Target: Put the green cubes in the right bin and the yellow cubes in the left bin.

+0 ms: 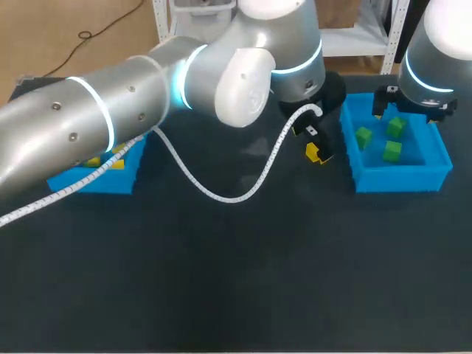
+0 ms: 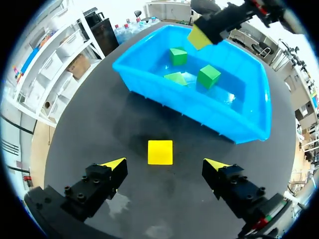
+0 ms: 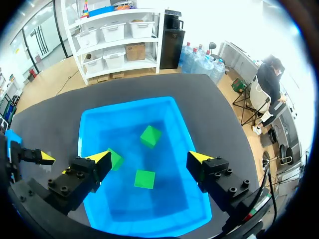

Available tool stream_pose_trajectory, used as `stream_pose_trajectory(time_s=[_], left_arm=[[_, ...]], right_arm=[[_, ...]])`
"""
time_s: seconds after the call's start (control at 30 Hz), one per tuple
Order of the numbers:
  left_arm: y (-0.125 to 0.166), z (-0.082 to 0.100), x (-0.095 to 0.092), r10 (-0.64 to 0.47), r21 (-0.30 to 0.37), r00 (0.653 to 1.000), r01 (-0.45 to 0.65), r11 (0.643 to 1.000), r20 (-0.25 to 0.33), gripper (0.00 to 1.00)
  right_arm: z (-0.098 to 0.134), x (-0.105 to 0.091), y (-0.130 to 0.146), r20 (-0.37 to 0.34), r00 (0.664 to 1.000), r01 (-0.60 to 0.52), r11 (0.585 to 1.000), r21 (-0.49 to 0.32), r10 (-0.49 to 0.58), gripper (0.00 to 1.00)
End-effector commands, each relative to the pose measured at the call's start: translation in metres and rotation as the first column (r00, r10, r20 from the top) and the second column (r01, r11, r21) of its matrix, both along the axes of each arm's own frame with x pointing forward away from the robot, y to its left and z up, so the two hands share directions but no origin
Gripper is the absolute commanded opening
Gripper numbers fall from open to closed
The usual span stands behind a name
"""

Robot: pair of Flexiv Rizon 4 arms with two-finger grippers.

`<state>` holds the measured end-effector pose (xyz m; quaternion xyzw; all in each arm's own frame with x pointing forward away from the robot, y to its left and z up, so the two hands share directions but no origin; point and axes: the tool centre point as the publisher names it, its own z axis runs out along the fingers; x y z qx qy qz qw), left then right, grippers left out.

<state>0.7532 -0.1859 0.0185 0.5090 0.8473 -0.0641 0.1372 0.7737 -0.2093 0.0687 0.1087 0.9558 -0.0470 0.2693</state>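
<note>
3 green cubes [image 3: 144,179], right bin [image 3: 129,112] | 1 yellow cube [image 2: 160,152], table [image 2: 99,124]

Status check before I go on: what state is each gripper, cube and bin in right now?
left gripper: open, empty, over the yellow cube.
right gripper: open, empty, above the right bin.
yellow cube: flat on the table, ungripped, outside both bins.
green cubes: three, loose inside the right bin.
right bin: upright, holding only green cubes.
left bin: partly hidden by the left arm, yellow cubes inside.

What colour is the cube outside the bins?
Yellow; the cube shows best in the left wrist view.
</note>
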Motion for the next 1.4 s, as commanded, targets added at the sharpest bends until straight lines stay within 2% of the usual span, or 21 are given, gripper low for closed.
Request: stream_pose_trajectory(time_s=[0.03, 0.63, 0.73, 1.0, 1.13, 1.27, 1.4], left_arm=[[-0.007, -0.005, 0.007, 0.003, 0.01, 1.0, -0.003, 1.0, -0.012, 1.0], [-0.012, -0.022, 0.007, 0.012, 0.044, 1.0, -0.012, 0.999, -0.002, 1.0], [-0.01, -0.025, 0.007, 0.045, 0.039, 0.999, -0.046, 0.998, 0.017, 0.0], [0.003, -0.031, 0.003, 0.089, 0.029, 0.995, -0.09, 0.995, 0.041, 0.0], [0.015, -0.027, 0.002, 0.135, 0.005, 0.989, -0.135, 0.991, 0.055, 0.0], [0.04, -0.011, 0.011, 0.206, -0.045, 0.975, -0.203, 0.978, 0.081, 0.0], [0.08, 0.019, 0.024, 0.288, -0.092, 0.951, -0.278, 0.956, 0.116, 0.0]], right_arm=[[-0.001, -0.003, -0.001, 0.009, 1.0, 0.001, 1.0, 0.0, -0.001, 1.0], [-0.001, -0.003, -0.001, 0.009, 1.0, 0.001, 1.0, 0.0, -0.001, 1.0], [-0.001, -0.003, -0.001, 0.009, 1.0, 0.001, 1.0, 0.0, -0.001, 1.0], [-0.001, -0.003, -0.001, 0.009, 1.0, 0.001, 1.0, 0.0, -0.001, 1.0], [-0.001, -0.003, -0.001, 0.009, 1.0, 0.001, 1.0, 0.0, -0.001, 1.0], [-0.001, -0.003, -0.001, 0.009, 1.0, 0.001, 1.0, 0.0, -0.001, 1.0], [-0.001, -0.003, -0.001, 0.009, 1.0, 0.001, 1.0, 0.0, -0.001, 1.0]])
